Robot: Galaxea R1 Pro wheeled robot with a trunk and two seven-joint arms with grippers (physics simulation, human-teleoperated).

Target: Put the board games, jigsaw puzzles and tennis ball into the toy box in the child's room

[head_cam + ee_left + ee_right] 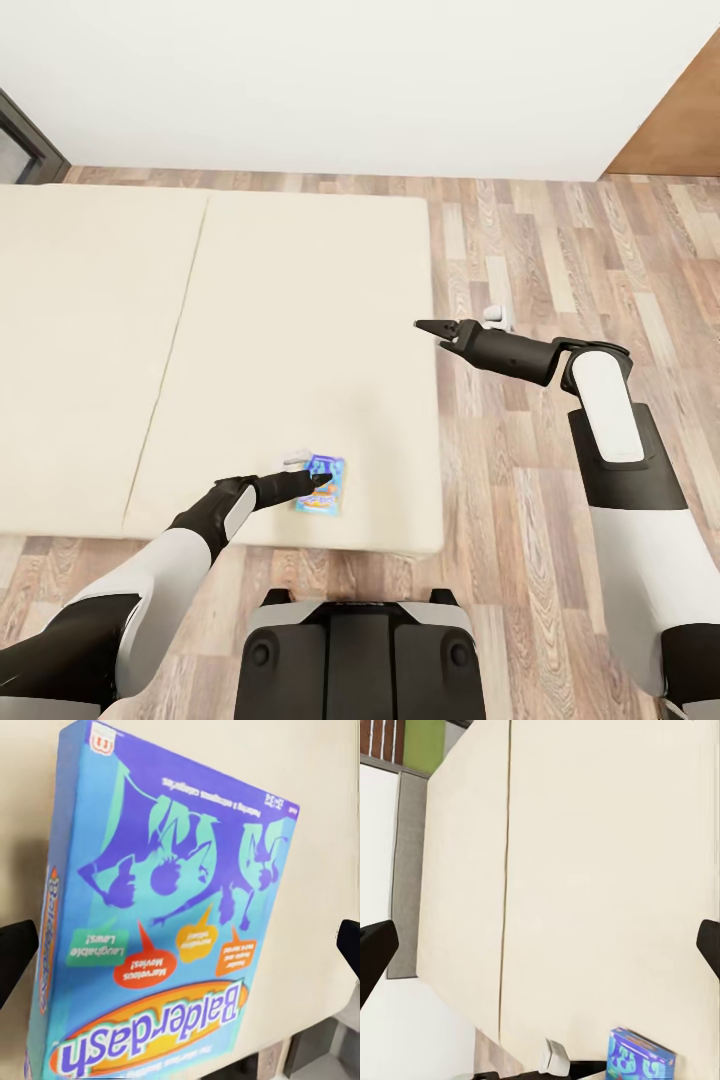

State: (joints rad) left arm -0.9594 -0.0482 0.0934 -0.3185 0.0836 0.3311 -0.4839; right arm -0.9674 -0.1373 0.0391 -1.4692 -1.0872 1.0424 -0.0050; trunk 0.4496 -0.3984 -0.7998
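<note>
From where I stand, the small teal-blue printed board game box [321, 484] lies flat on the cream two-part mattress of the bed [250, 330], close to the near edge, and the left gripper [322, 479] is right on top of it. In the left wrist view the box [161, 922] lies directly ahead of the fingers [15, 956], between the two dark tips, which stand spread wide with the box's width fitting inside the gap. Its long axis runs along the line of reach, the "Balderdash" end nearest the fingers. The tips look released, not yet pressed to the box sides; whether they touch the box at all I cannot tell.

The right gripper [438, 330] hangs well apart, out past the mattress's side edge over the wood-plank floor [560, 260], its fingers also parted and holding nothing. Its wrist camera looks across the mattress to the same box [639, 1055], far from its tips.

So the left arm is plainly the nearer one; I judge the coming move is a squeeze on the box's long sides. No bin or other container is in sight here.
</note>
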